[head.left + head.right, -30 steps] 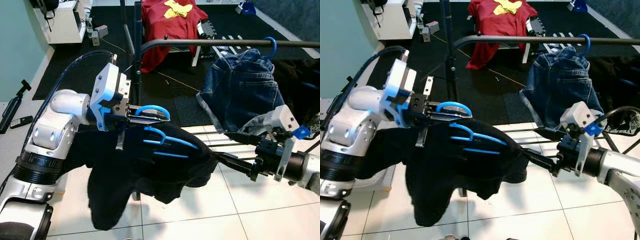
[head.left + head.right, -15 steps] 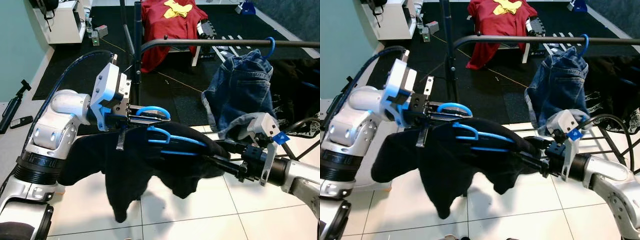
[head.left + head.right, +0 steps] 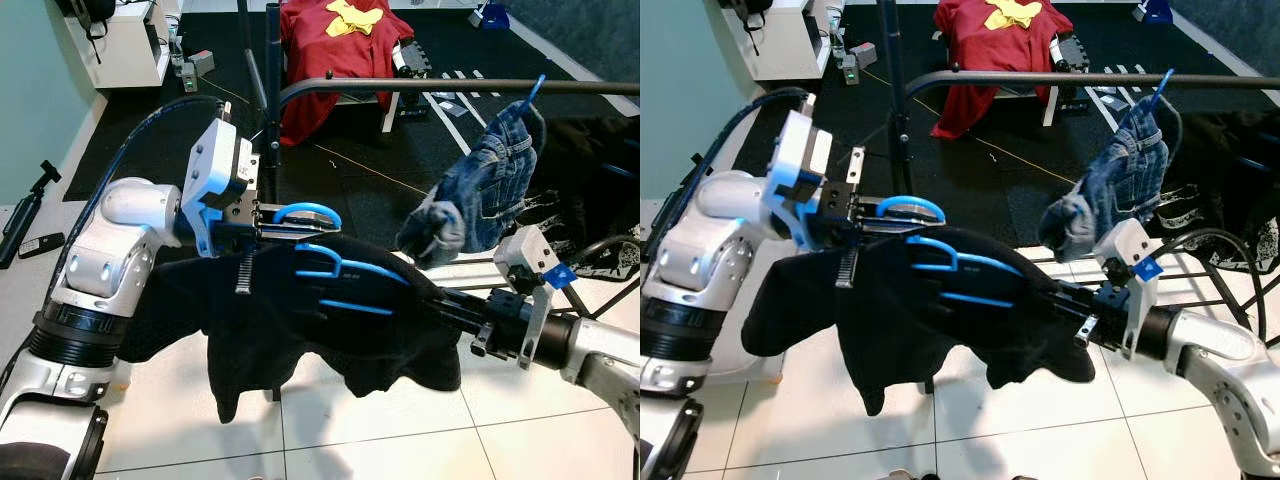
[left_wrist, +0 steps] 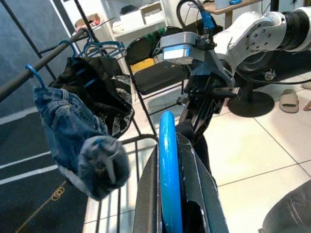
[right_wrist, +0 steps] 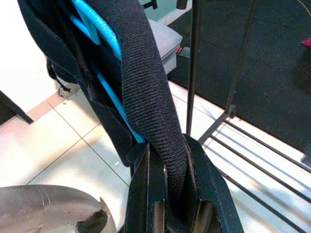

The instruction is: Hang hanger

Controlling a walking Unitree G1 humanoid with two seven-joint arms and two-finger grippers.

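1. Two grippers on one load. Right gripper (image 3: pixel 1065 300) nearest, fingers pressed on a fold of the black garment (image 3: pixel 300 330); ribbed knit roll wedged between them in the right wrist view (image 5: pixel 153 116). Soft, heavy drape, hem hanging low over the white tiled floor (image 3: pixel 380 430).
2. Left gripper (image 3: pixel 285 228) pinching the hook of the blue hanger (image 3: pixel 335 275); hook seen edge-on between the fingers in the left wrist view (image 4: pixel 168 165). Hanger: thin smooth plastic, curved hook, slim shoulder bars lying across the cloth, held below and in front of the rail, not yet on it.
3. Step in hand, by judgement: lift and hook over the rail (image 3: pixel 420 85). Best done by:
   - raising hook clear above the bar, then lowering the open side onto it;
   - keeping the hook plane square to the bar, no twist;
   - aiming for the bare stretch between upright and denim;
   - holding the right grip until the hook seats, so the cloth does not slide off the slick plastic.
4. Rail: dark round metal tube, bent down at its left end beside a vertical upright (image 3: pixel 273 80); low crossbars near the floor.
5. Denim item (image 3: pixel 480 185) already on the rail from its own blue hook; stiff, bunched, pale inside turned out.
6. Beyond: black mat, red shirt (image 3: pixel 335 45) with a yellow print draped over probably a chair, support mostly hidden.
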